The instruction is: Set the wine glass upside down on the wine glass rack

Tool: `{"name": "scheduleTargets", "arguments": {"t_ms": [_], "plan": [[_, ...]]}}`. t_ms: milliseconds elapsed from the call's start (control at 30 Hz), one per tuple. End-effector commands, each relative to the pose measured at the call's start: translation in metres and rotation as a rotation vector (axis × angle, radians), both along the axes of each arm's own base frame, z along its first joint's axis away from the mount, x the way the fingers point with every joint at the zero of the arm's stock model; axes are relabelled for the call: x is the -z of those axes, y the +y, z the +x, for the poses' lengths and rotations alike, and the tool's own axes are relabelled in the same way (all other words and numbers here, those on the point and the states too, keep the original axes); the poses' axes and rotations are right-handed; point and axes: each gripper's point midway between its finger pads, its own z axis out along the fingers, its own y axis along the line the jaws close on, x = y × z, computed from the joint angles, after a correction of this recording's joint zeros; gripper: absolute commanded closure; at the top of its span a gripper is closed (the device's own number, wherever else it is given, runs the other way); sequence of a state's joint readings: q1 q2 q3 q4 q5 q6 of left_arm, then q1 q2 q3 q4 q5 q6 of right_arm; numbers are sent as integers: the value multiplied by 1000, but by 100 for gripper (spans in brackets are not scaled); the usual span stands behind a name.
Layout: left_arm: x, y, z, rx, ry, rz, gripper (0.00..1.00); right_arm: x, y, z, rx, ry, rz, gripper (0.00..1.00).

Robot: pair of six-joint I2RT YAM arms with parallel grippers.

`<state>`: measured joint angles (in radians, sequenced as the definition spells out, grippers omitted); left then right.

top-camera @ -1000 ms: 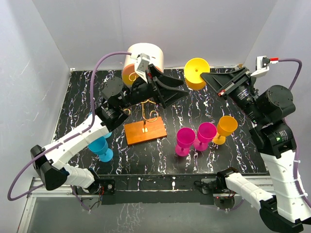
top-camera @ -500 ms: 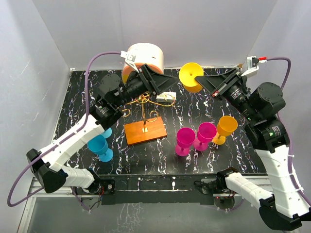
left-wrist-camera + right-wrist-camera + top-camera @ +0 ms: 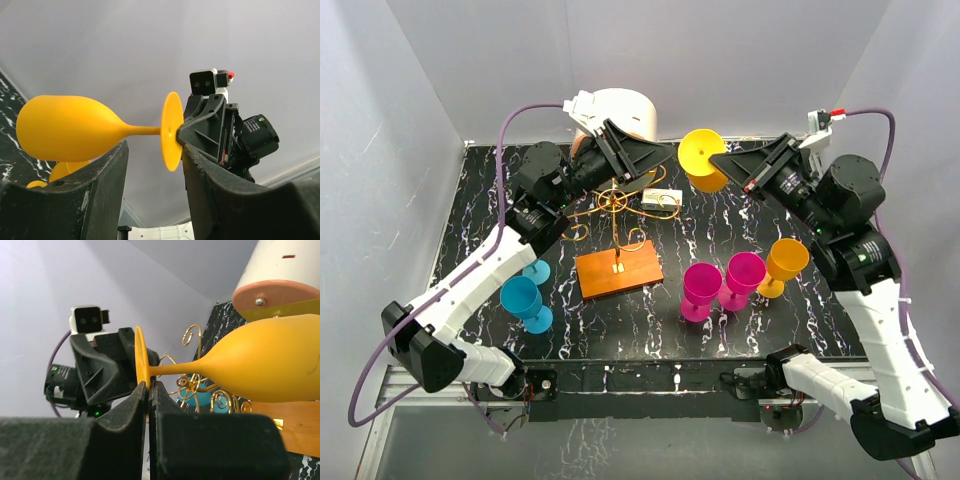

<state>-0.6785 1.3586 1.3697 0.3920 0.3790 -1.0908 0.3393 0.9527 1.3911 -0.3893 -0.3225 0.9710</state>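
Yellow plastic is being shown in mid-air in the top view. The glass [image 3: 703, 160] is being held over the back of the table [image 3: 490, 200], between the left gripper [image 3: 665, 157] and the right gripper [image 3: 728, 163], beyond the rack [image 3: 618, 205]. Its foot is being turned toward the camera, so the long axis is running roughly at the lens, the glass inverted.

In the left wrist view the stem is lying level, bowl leftward. The left jaws are standing partly open, touching nothing visibly.

In the right wrist view the foot's rim is being pinched by the narrow right jaws.

A handover is judged in hand. Next, the glass needs placing on the rack.
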Motion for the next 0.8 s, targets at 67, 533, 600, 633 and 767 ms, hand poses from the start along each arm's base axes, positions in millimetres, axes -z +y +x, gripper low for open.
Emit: {"name": "scheduleTargets", "arguments": {"t_ms": [67, 533, 600, 633, 767], "plan": [[-16, 33, -3, -147, -91, 25, 52, 8, 2, 34, 58, 61, 28, 100], [9, 139, 2, -643, -211, 339, 43, 49, 43, 99, -35, 211, 69, 100], [15, 153, 1, -700, -208, 377, 43, 51, 47, 104, -48, 218, 72, 100], [18, 159, 1, -722, -203, 394, 42, 53, 50, 106, -56, 225, 73, 100], [34, 176, -1, -774, -194, 462, 41, 57, 60, 113, -91, 242, 80, 100]]}}
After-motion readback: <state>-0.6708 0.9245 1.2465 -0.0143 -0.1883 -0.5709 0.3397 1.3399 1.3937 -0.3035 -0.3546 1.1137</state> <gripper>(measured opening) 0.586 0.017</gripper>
